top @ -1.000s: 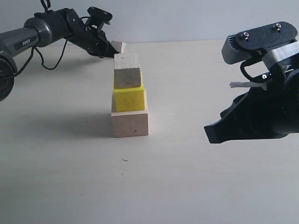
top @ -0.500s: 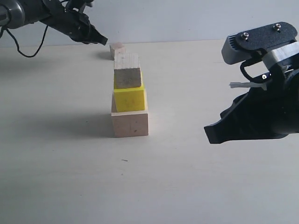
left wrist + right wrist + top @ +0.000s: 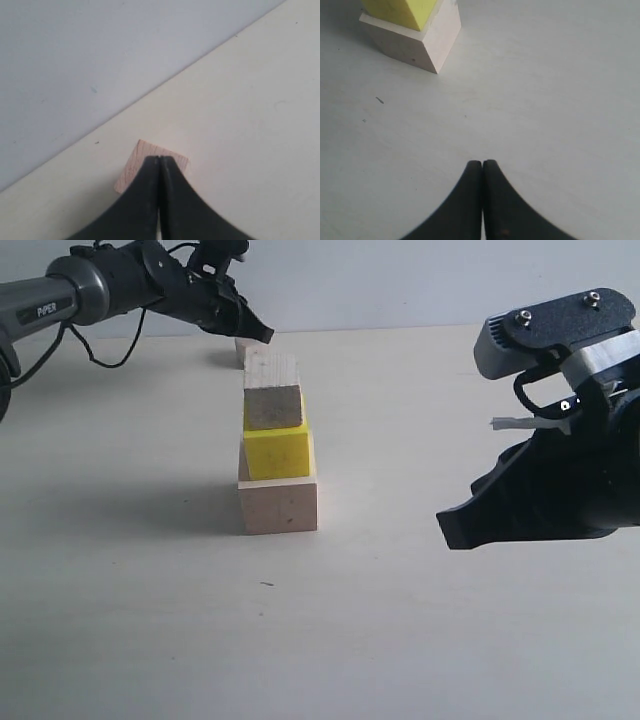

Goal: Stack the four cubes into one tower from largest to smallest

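Pale flat table (image 3: 430, 640): carries all 4 cubes.

Black right gripper (image 3: 455, 525): parked right of the stack and well apart from it. Jaws pressed together, nothing held. Idle for this step, by the look of it.

Black left gripper (image 3: 262, 335): reached to the far edge of the table, behind the stack. Jaws closed tip to tip, empty.

Large pale wooden cube (image 3: 279, 508): base of the tower, flat on the table.

Mid-size bright yellow cube (image 3: 277, 452): on top of the base, set slightly toward its left edge.

Smaller pale wooden cube (image 3: 273, 390): level 3, on the yellow one, roughly square to it.

Smallest pale wooden cube (image 3: 131, 167): loose on the table near the back wall, behind the tower. In the left wrist view, sits right under the closed left tips. Cannot tell whether touching or just hovering above.

Status: 3 of 4 stacked, order correct so far. Step in hand, as judged: picking up cube 4 with the left arm.

Next move calls for:
- opening the jaws
- dropping down to straddle the cube, then closing on 2 opposite faces
- lifting clear above level 3
- centring and setting down gently

Main risk: knocking the 3-high stack on approach from behind.
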### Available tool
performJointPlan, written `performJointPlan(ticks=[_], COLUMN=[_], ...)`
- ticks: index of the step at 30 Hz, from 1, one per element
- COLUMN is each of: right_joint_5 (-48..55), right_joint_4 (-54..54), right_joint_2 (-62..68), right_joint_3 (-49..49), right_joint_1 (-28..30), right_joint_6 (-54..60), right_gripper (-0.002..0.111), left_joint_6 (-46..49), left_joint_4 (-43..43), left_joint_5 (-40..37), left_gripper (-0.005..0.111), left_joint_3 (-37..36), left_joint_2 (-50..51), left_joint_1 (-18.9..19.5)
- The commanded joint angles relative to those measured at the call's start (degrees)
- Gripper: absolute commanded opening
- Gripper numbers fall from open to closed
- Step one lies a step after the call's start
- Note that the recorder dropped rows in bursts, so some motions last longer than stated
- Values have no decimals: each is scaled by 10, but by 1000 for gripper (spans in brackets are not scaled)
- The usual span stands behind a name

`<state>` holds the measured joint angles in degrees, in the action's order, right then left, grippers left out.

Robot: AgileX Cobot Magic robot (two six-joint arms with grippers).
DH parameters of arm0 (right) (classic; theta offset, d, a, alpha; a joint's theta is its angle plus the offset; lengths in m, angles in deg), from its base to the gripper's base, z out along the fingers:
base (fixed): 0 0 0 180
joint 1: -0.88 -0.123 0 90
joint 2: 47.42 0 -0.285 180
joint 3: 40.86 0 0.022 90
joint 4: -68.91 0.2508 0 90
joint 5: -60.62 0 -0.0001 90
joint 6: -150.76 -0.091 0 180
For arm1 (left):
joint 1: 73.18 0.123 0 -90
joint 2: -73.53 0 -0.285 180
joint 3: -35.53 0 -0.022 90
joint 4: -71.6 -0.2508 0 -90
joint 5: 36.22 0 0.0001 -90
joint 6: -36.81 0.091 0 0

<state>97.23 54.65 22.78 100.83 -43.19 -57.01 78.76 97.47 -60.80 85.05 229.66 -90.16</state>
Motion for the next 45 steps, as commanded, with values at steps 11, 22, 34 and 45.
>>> performJointPlan(ticks=[11,22,34,45], right_joint_5=[-3,-3,-3,1], right_joint_4=[2,2,2,3], right_joint_2=[-4,-4,-4,-4], right_joint_3=[-2,-2,-2,-2], right_joint_1=[0,0,0,0], right_joint_6=[7,7,7,7], right_gripper=[0,0,0,0], left_joint_6=[3,3,-6,-8], left_joint_4=[4,-4,-31,-30], left_joint_5=[45,7,-45,-65], left_gripper=[0,0,0,0], left_joint_3=[15,15,11,-38], left_joint_2=[44,46,33,7], left_joint_1=[-1,-1,0,27])
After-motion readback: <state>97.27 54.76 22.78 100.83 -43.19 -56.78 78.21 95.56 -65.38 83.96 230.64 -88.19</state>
